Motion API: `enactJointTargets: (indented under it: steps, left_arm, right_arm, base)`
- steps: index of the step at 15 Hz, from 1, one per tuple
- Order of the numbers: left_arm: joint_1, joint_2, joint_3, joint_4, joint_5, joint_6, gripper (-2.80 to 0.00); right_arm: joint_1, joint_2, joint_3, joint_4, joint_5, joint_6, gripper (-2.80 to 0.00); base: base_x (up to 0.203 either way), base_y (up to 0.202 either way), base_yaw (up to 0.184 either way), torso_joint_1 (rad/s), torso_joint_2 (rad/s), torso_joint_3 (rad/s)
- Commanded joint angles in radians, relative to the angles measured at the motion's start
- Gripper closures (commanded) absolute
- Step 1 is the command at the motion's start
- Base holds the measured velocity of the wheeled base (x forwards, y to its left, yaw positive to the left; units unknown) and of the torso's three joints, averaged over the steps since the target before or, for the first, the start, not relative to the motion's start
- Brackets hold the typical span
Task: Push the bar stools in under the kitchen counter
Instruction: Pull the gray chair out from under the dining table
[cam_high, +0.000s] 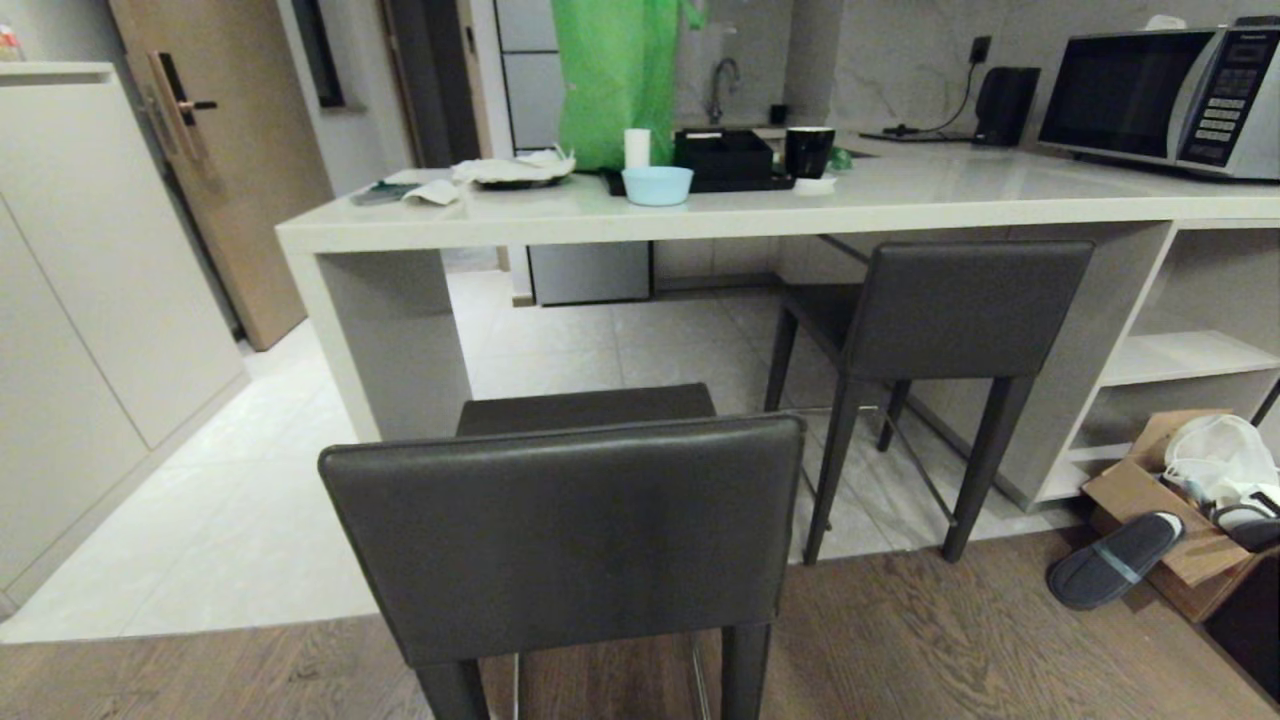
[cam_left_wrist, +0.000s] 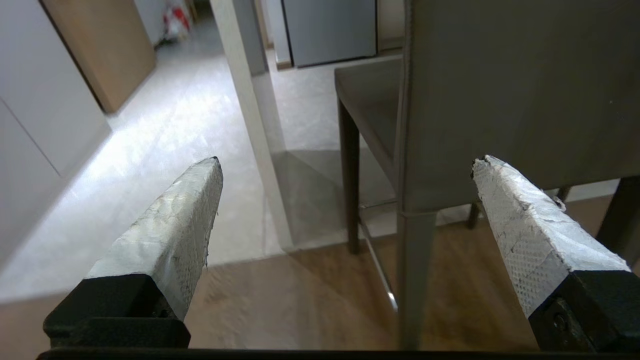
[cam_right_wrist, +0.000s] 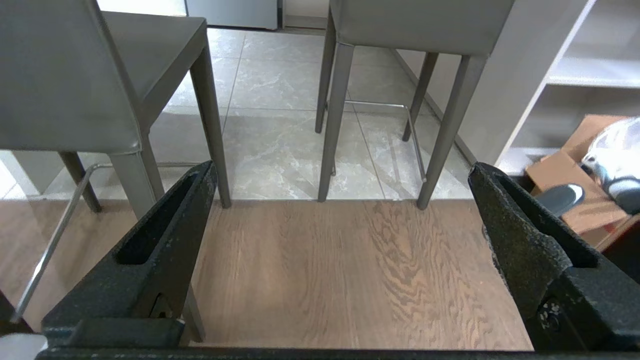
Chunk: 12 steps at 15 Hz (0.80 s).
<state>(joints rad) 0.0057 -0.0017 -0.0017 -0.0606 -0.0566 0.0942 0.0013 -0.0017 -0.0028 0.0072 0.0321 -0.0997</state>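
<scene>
Leather-backed near stool (cam_left_wrist: 500, 90) just beyond gaping left pincer (cam_left_wrist: 345, 165), untouched

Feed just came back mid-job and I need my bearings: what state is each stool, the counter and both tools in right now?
Near dark grey leather-like bar stool: pulled out, standing on the wood floor, clear of the counter.
Far matching dark stool: upright, seat under the slab, backrest outside.
Off-white glossy stone-like kitchen counter: top cluttered with dishes.
Left tool: open, empty.
Right tool: open, empty.
</scene>
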Motion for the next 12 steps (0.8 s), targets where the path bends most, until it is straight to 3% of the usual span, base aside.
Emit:
enactJointTargets:
  steps: [1,2,5,10,12]
  left_arm:
    - [0.000,0.002,0.006,0.008,0.024,-0.080,-2.80]
    - [-0.004,0.002,0.006,0.023,0.061,-0.126,-2.80]
    - [-0.002,0.007,-0.002,0.050,0.058,-0.127,-2.80]
    - [-0.001,0.033,-0.053,0.215,0.067,-0.115,-2.80]
    - [0.000,0.002,-0.058,0.222,0.066,-0.113,-2.80]
  right_arm:
    - [0.000,0.002,0.001,0.002,-0.002,0.024,-2.80]
    - [0.000,0.002,0.001,0.000,-0.010,0.046,-2.80]
    - [0.000,0.002,0.001,-0.006,-0.028,0.084,-2.80]
    - [0.001,0.000,0.001,-0.001,-0.018,0.035,-2.80]
    - [0.000,0.002,0.001,-0.003,-0.018,0.038,-2.80]
  base:
    - [0.000,0.000,0.000,0.000,0.00,0.000]
    - [0.000,0.000,0.000,0.000,0.00,0.000]
    - [0.000,0.000,0.000,0.000,0.00,0.000]
    - [0.000,0.000,0.000,0.000,0.00,0.000]
    - [0.000,0.000,0.000,0.000,0.00,0.000]
